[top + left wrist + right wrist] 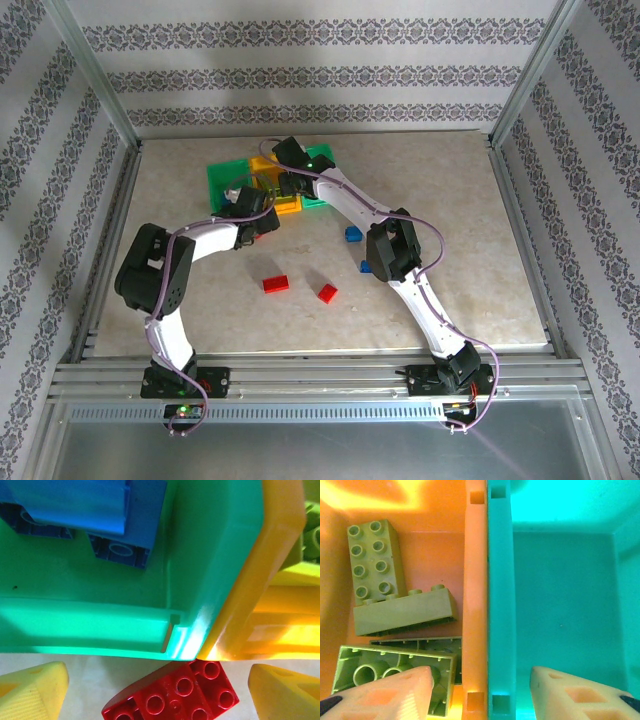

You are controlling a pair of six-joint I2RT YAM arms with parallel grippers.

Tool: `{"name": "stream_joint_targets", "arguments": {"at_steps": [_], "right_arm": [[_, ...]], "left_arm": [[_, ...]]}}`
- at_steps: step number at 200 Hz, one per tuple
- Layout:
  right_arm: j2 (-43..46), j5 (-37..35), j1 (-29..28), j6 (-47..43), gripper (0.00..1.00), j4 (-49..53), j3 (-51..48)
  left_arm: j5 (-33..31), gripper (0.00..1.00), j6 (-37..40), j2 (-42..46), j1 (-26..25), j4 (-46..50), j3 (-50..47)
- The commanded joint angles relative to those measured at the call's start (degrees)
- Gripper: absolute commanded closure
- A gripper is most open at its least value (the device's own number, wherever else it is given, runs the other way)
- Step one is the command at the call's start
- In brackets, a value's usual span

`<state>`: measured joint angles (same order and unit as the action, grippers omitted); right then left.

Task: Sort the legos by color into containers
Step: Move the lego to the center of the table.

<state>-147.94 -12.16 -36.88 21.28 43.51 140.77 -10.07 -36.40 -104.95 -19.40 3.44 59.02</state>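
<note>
Left gripper [159,685] is seen wide open, nothing held; a red brick [175,697] lies on the table [480,270] between its fingers, just beside the near left corner of the orange bin [280,570], where the left green bin [100,620] touches it; blue bricks [120,535] are seen in that green bin; lime bricks [380,580] lie inside the orange bin; right gripper [481,680] is seen part open and empty above the orange bin's right wall, straddling it and the empty right green bin [560,605]. Risks judged: fingers closed round the red brick could catch the orange bin's rim and shove it; both wrists are crowded at the orange bin, so a lift could be met by the right arm. Open room is left on the near side of the orange bin, where loose red legos [275,284] and blue legos [352,235] lie well apart.
</note>
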Motion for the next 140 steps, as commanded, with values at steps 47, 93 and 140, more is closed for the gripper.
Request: {"name": "stream_joint_targets", "arguments": {"at_steps": [47,93,140], "right_arm": [[3.43,-0.84,0.16,-0.22,0.41,0.61,0.82],[4.06,-1.10,-0.03,-0.19,0.41,0.27,-0.15],[4.25,-1.46,0.06,-0.47,0.41,0.18,-0.41]], "left_arm": [[-3.59,0.19,0.48,-1.26,-0.99,5.70,-0.16],[-3.46,0.27,-0.34,1.10,-0.88,4.97,-2.70],[-4.35,0.20,0.72,-1.80,-0.52,6.69,1.35]]}}
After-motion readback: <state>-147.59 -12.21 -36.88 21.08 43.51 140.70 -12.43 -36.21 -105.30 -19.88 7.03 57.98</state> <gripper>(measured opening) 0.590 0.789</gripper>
